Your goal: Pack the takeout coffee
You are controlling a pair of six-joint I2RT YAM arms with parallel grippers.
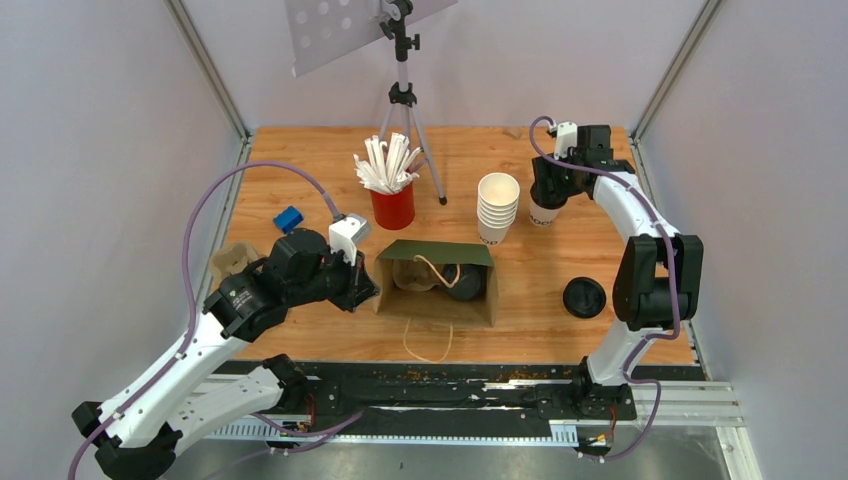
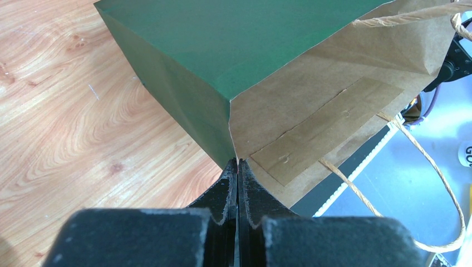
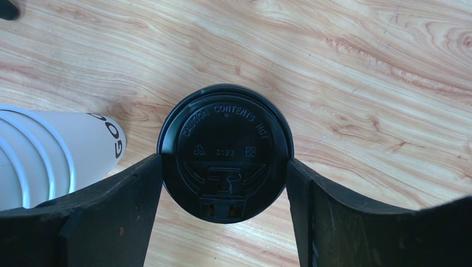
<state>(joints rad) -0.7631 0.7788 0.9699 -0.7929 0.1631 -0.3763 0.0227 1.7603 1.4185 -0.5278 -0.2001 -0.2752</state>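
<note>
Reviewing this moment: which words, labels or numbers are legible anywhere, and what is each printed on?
"CAUTION CONTENTS HOT": embossed on the black lid.
"GO": black print on the stack of white cups; the rest is cut off.
Small symbols and digits below the lid's warning: too faint to read.
Print on the white cup under that lid, top view: too small to read.

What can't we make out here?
1. Top view: the dark object inside the paper bag, shadowed, too small to identify.
2. Right wrist: the paper cup body, hidden beneath its black lid.
3. Right wrist: whether the right gripper touches or merely flanks the lid.
4. Left wrist: bag's contents, outside the frame.
</note>
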